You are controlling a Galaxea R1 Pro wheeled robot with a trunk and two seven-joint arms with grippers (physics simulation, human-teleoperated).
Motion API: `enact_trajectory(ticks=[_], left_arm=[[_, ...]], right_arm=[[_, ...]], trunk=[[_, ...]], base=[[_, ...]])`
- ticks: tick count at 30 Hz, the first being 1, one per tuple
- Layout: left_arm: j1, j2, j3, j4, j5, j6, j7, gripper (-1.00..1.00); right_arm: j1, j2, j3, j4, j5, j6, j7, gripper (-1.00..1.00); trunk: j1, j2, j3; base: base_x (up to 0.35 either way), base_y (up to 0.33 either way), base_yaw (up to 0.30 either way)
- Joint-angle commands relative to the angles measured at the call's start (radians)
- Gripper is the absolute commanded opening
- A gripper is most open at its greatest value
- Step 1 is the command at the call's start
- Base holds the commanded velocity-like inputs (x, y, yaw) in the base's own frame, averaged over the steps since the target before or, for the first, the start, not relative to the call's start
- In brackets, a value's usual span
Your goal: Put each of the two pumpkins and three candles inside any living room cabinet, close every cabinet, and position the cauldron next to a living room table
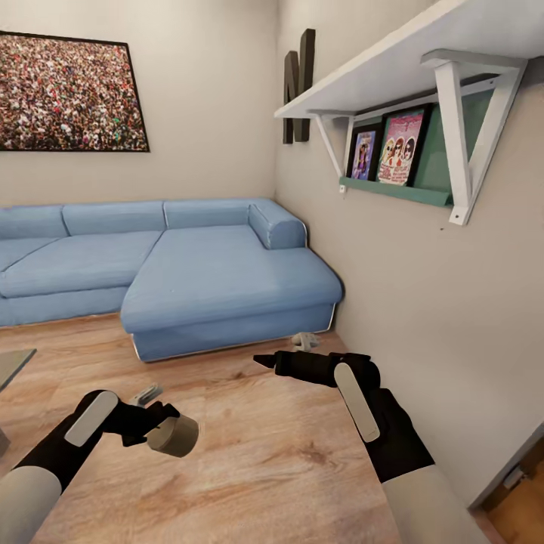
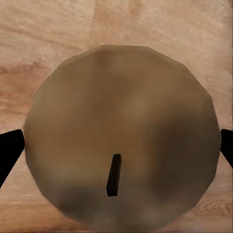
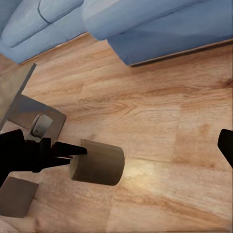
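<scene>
Your left end effector [image 1: 155,423] is clamped on one candle [image 1: 174,436], a short, thick, smooth cylinder (wick end facing the wrist camera) held above the wood-plank floor [image 1: 249,453]. Your right end effector [image 1: 266,361] hangs empty; its fingers are spread wide open. One blue fabric sofa [image 1: 219,279] stands beyond.

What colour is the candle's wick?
Dark brown to black, clearest in the left wrist view: wick on the candle.

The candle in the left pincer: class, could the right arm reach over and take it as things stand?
Probably yes: the right pincer hangs empty, with only bare floor between it and the candle.
</scene>
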Motion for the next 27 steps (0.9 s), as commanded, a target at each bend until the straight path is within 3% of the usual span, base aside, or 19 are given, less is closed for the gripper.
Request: enact_trajectory(ticks=[1, 16, 22, 27], left_arm=[[-0.001, 0.001, -0.004, -0.001, 0.012, 0.000, 0.008, -1.00], [-0.001, -0.004, -0.008, -0.002, 0.007, -0.004, 0.016, -1.00], [-0.001, -0.024, -0.008, -0.006, 0.003, -0.004, 0.016, -1.00], [-0.001, -0.026, -0.008, -0.006, 0.003, -0.004, 0.017, -1.00]], right_arm=[[-0.001, 0.000, -0.001, -0.001, 0.009, 0.004, 0.008, 1.00], [-0.001, 0.000, -0.001, -0.001, 0.006, 0.004, 0.013, 1.00], [-0.001, -0.001, -0.001, -0.002, 0.006, 0.005, 0.014, 1.00], [-0.001, -0.003, -0.002, -0.003, 0.005, 0.005, 0.016, 1.00]], trunk=[[-0.001, 0.000, -0.001], [-0.001, 0.000, -0.001], [-0.001, 0.000, -0.001], [-0.003, 0.001, 0.018]], base=[[-0.338, 0.000, 0.265], [-0.330, 0.000, 0.274], [-0.064, 0.000, 0.276], [-0.005, 0.000, 0.276]])
